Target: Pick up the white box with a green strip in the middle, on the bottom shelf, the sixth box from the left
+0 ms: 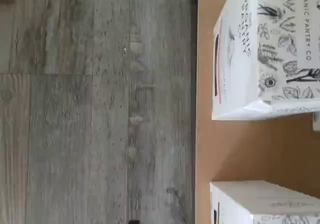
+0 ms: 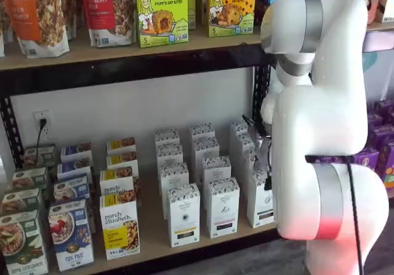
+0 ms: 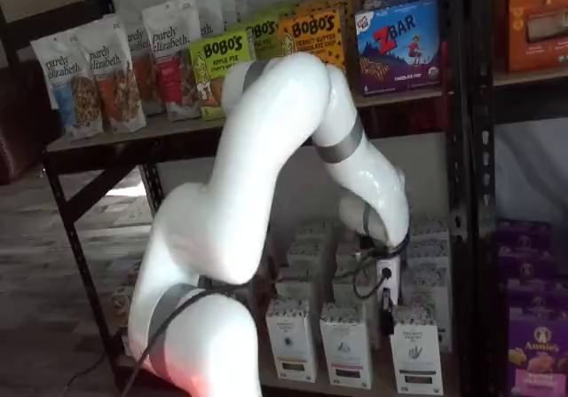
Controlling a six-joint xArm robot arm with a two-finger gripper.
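The white box (image 2: pixel 261 202) stands at the right end of the front row on the bottom shelf (image 2: pixel 154 243), with a dark strip low on its front, and the arm covers its right edge. It also shows in a shelf view (image 3: pixel 415 354). My gripper (image 3: pixel 387 303) hangs just above and left of it, close to its top, and its black fingers show no plain gap. The wrist view shows two white patterned cartons (image 1: pixel 270 53) (image 1: pixel 265 201) on the pale board (image 1: pixel 240 149). I cannot tell which of them is the task's box.
Like white cartons (image 2: pixel 221 207) (image 2: pixel 183 215) stand to the left in rows, with cereal boxes (image 2: pixel 119 226) further left. Bobo's boxes (image 2: pixel 161 10) and granola bags fill the upper board. A black rack post (image 3: pixel 461 193) and purple boxes (image 3: pixel 537 344) are to the right. Grey wood floor (image 1: pixel 95 108) lies in front.
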